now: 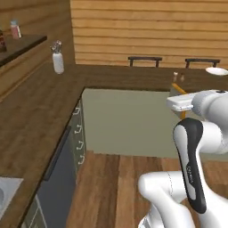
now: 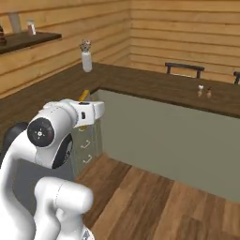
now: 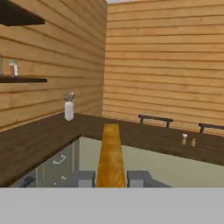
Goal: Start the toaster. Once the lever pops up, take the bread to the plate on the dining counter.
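Standing clamped edge-on between the gripper [image 3: 111,178] fingertips, the bread [image 3: 110,153].

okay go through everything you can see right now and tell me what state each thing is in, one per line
gripper: jaws shut on the bread, held in the air
bread: on edge between the jaws, sticking forward toward the dining counter
plate: flat on the dining counter, nothing on it
dining counter: bears small shakers and a vase
vase: upright at the counter corner
shakers: upright, side by side
drawers: closed
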